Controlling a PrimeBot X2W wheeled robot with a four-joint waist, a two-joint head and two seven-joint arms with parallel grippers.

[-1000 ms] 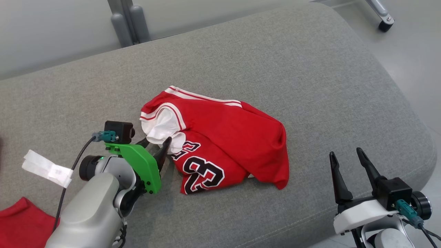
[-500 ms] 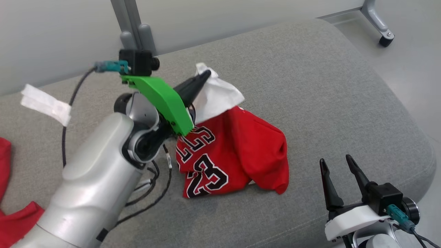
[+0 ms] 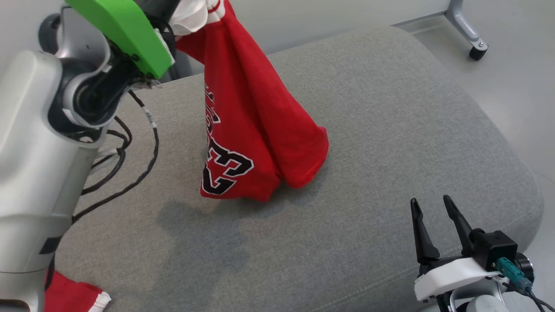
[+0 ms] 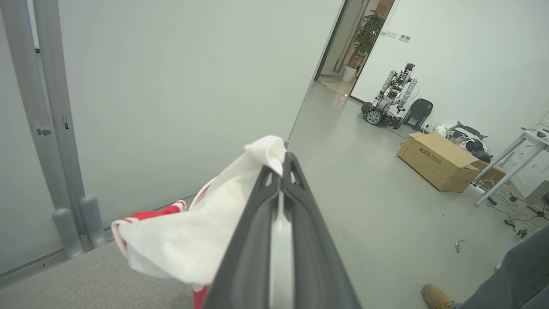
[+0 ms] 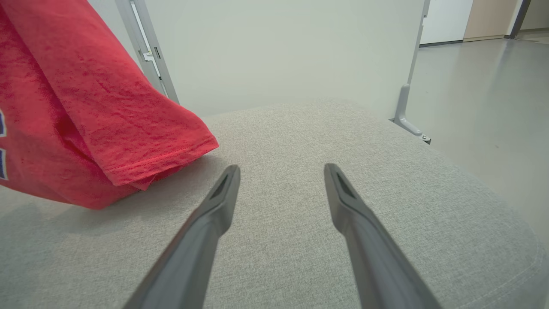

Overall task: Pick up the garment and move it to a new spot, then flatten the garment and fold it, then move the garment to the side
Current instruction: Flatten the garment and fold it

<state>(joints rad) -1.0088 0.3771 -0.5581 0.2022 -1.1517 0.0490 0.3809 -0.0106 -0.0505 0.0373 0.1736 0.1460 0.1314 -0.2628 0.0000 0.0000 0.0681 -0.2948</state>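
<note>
The red garment (image 3: 256,121) is being held up over the grey cushion (image 3: 390,130) by the left gripper (image 4: 284,159). In the left wrist view its 2 dark fingers (image 4: 257,223) are being pressed flat together on a white fold of the garment's lining, and a small tuft of white cloth is being squeezed out past the tips. In the head view the garment is being hung as a long cone from the far left part of the cushion down to its middle. The black number 23 is being shown sideways on the lower left of the cloth. Whether the lowest hem is being rested on the cushion or held just clear of it cannot be told; a shadow is being cast on the fabric right below it.

The right gripper (image 3: 430,200) is being held low at the near right corner of the cushion, its 2 fingers being kept spread with nothing between them, well apart from the garment. In the right wrist view the red hem is being seen to the left of those fingers, not touching them.

Black cables (image 3: 134,169) are being trailed from the left arm over the left side of the cushion. A second red cloth (image 3: 76,297) with white trim is being shown at the near left corner.
</note>
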